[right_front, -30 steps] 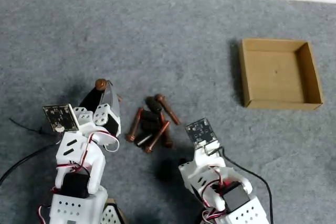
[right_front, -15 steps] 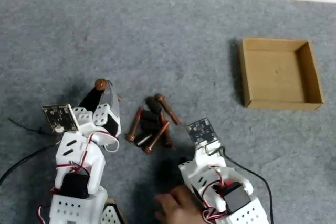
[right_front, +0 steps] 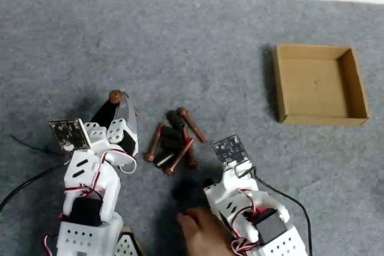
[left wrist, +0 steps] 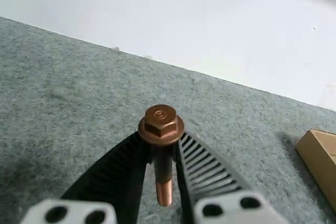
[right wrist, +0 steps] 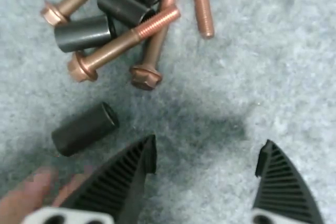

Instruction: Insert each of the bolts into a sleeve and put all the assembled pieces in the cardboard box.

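Observation:
My left gripper (left wrist: pixel 160 156) is shut on a copper bolt (left wrist: pixel 161 124), held upright with its hex head on top; from above the bolt head (right_front: pixel 115 96) shows past the left gripper (right_front: pixel 117 111). My right gripper (right wrist: pixel 207 153) is open over bare carpet. Beside it lies a lone black sleeve (right wrist: pixel 84 128), with a person's fingers (right wrist: pixel 37 192) close to it. Beyond is a pile (right_front: pixel 174 139) of several copper bolts (right wrist: pixel 123 40) and black sleeves (right wrist: pixel 81 32). The cardboard box (right_front: pixel 281 82) stands at the far right with nothing in it.
A person's hand (right_front: pixel 201 232) lies on the grey carpet against the right arm's base (right_front: pixel 252 214). The box's corner (left wrist: pixel 320 156) shows in the left wrist view. A white wall edge runs along the far side. Cables trail from both arms.
A person's hand has come in from the near edge and moved up beside the right arm's base. Neither arm has moved, and the pile is unchanged.

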Motion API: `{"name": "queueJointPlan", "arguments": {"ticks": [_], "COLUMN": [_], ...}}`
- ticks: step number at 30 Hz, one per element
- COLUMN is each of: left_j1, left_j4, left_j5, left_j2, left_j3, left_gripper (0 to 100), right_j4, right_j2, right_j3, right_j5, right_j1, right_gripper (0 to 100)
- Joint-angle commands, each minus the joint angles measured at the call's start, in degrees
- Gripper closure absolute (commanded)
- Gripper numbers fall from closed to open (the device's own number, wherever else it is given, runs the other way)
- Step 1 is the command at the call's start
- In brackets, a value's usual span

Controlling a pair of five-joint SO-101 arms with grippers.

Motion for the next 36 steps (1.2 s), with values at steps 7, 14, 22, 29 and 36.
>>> {"name": "queueJointPlan", "arguments": {"ticks": [7, 14, 22, 29, 36], "left_j1": [-0.4, -0.48, -0.66, -0.66, -0.75], "left_j4": [-1.23, -1.23, -1.23, -1.14, -1.14], "left_j5": [0.0, 0.0, -0.09, -0.18, -0.26], "left_j2": [-0.66, -0.66, -0.66, -0.66, -0.66], "left_j3": [1.1, 1.1, 1.1, 1.1, 1.1], "left_gripper": [100, 100, 100, 100, 100], "right_j4": [0.4, 0.4, 0.4, 0.4, 0.4], "right_j2": [0.48, 0.48, 0.48, 0.48, 0.48], "right_j3": [6.81, 6.81, 6.81, 6.81, 6.81], "right_j5": [0.35, 0.44, 0.53, 0.53, 0.53], "right_j1": [7.69, 9.19, 9.19, 9.19, 9.19], "right_gripper": [71.3, 71.3, 71.3, 71.3, 71.3]}}
